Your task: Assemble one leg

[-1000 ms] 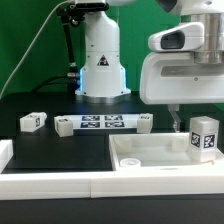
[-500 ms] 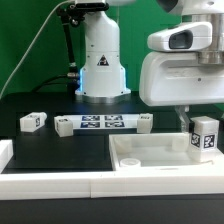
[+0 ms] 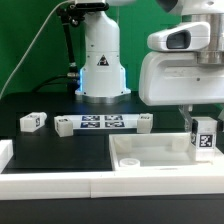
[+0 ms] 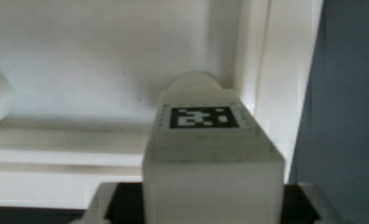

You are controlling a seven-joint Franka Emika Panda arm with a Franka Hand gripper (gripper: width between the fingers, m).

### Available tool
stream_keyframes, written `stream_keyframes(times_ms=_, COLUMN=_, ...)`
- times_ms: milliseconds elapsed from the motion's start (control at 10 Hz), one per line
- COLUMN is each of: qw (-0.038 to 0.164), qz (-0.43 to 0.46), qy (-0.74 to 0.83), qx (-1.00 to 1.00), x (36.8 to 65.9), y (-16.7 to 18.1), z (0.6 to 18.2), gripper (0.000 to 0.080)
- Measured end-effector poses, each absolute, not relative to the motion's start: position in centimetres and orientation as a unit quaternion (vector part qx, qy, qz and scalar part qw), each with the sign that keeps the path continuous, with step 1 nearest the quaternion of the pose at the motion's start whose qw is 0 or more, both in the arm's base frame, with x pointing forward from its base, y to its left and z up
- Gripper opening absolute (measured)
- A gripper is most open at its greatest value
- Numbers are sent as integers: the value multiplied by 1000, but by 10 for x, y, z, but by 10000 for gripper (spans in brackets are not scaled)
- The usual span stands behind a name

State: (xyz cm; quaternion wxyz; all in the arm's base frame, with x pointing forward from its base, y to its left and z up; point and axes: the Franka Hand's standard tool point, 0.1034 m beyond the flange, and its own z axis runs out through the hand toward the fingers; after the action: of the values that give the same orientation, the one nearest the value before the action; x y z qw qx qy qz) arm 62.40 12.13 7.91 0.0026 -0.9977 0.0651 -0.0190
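My gripper (image 3: 201, 128) is shut on a leg (image 3: 204, 135), a small white post with a black-and-white tag, held upright over the near right corner of the large white panel (image 3: 150, 157). In the wrist view the leg (image 4: 209, 150) fills the middle, tag facing the camera, with the panel's rim (image 4: 255, 60) beyond it. Other legs lie on the black table: one at the exterior view's left (image 3: 32, 122), one beside the marker board's left end (image 3: 63, 127), one at its right end (image 3: 144, 122).
The marker board (image 3: 102, 124) lies in front of the robot base (image 3: 101, 60). A white block (image 3: 5, 152) stands at the exterior view's left edge. A white ledge (image 3: 60, 185) runs along the front.
The gripper has closed on the leg over the panel's near right corner. The other parts have not moved.
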Motion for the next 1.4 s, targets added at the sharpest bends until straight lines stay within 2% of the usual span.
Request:
stream_keyframes(times_ms=800, qw=10, qz=-12, qy=541, qx=-841, x=622, y=116, z=77, gripper=292)
stream_keyframes(times_ms=1200, qw=21, qz=-2, qy=614, qx=-789, x=623, y=111, z=76, gripper=292)
stream_keyframes(times_ms=1300, qw=21, qz=-3, qy=605, qx=-796, x=623, y=111, z=76, gripper=379)
stream_keyframes(times_ms=1400, qw=21, qz=-3, qy=590, qx=-807, x=623, y=111, z=76, gripper=521)
